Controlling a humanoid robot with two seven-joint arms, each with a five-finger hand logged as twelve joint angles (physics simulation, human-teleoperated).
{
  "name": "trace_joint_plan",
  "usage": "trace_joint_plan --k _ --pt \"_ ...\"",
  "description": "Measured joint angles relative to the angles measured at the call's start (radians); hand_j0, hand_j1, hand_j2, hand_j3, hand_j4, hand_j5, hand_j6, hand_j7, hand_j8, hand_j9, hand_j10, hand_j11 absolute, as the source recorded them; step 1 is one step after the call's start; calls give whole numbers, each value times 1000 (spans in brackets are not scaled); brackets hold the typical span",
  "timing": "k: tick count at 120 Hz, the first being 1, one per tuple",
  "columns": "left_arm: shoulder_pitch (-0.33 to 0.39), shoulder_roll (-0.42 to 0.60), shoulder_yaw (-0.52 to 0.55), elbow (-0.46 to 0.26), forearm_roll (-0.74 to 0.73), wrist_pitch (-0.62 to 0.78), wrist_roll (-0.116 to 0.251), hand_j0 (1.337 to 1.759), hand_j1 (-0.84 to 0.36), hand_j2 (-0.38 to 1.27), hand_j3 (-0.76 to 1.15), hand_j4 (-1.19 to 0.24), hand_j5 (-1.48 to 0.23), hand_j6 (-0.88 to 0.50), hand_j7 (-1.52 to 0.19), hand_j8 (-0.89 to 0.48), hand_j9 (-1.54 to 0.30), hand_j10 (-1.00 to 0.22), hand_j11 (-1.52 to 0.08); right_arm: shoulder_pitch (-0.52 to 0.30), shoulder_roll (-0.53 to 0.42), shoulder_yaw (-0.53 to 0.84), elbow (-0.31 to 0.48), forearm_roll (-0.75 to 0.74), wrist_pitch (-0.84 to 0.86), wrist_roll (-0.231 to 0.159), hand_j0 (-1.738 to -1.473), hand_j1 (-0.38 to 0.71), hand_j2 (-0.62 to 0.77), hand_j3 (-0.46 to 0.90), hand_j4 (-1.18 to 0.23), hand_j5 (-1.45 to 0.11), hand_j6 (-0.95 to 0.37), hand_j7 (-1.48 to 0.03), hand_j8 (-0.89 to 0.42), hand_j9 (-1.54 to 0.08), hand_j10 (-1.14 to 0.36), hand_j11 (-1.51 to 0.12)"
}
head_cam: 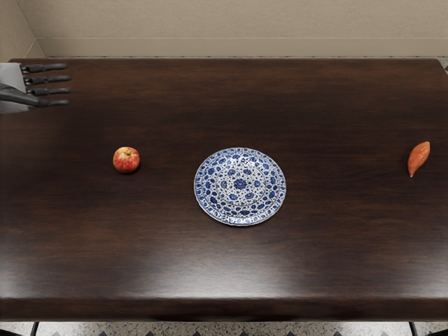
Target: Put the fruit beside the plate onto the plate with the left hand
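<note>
Head view, looking down at a slant on a dark wooden table (224,266). This is the only view I have from the rig.

The left hand (24,84) shows at the far left corner, its arm coming in from the picture's left edge. Its fingers (50,79) lie straight and flat, pointing right, and hold nothing. I read this as a parked hand, clear of the work.

A red apple (126,159) rests on the bare table, left of centre. It sits near the plate on the plate's left, but apart from it, not touching. I take it as the fruit to move, because it lies on the left hand's side and within that arm's sweep.

A round blue-and-white patterned plate (240,186) lies flat at the table's middle, with nothing on it. It is open to receive the apple from any side.

An orange tapered vegetable, probably a sweet potato (418,158), lies by the right edge, well apart from the plate. I judge it a decoy.

Count: one hand with four fingers showing, one apple, one plate, one sweet potato. No right arm shows.
</note>
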Motion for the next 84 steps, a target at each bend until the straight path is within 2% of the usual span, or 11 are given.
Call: trace_joint_plan --k 14,28,46,59,68,75,84 --pt "1 -2 1 0 -2 0 0 1658 337 1 0 -7 -12 -6 -12 -6 -12 -7 -12 0 0 0 1 0 0 0 -1658 -335 -2 0 -12 -15 -12 -15 -12 -15 -12 -15" --pt "-14 -53 2 -1 41 0 0 1658 339 1 0 -5 -10 -4 -11 -4 -11 -5 -11 0 0 0 -2 0 0 0 -1658 -335 -2 0 -12 -15 -12 -15 -12 -15 -11 -15" --pt "-68 -172 2 -2 325 0 0 1658 339 1 0 -6 -10 -6 -10 -6 -10 -6 -11 -1 0 0 -3 0 0 0 -1658 -335 -2 0 -12 -15 -12 -15 -12 -15 -12 -15" --pt "-140 -231 8 -5 518 0 0 1658 339 2 0 -6 -11 -6 -11 -6 -11 -7 -11 -1 0 0 -3 0 0 0 -1658 -335 -2 0 -12 -15 -12 -15 -11 -15 -11 -15" --pt "-204 -268 69 -16 638 0 0 1658 338 1 0 -9 -12 -9 -12 -9 -12 -9 -12 -1 0 0 -3 0 0 0 -1658 -335 -2 0 -12 -15 -12 -15 -12 -15 -12 -15" --pt "-225 -270 116 -46 715 36 0 1658 337 1 0 -10 -13 -10 -13 -10 -13 -10 -13 -1 0 0 -3 0 0 0 -1658 -335 -2 0 -12 -15 -12 -15 -12 -15 -12 -15" --pt "-224 -278 167 -125 829 129 0 1658 337 2 0 -11 -13 -11 -13 -11 -13 -11 -13 -1 0 0 -3 0 0 0 -1658 -335 -2 0 -12 -15 -12 -15 -12 -15 -12 -15"
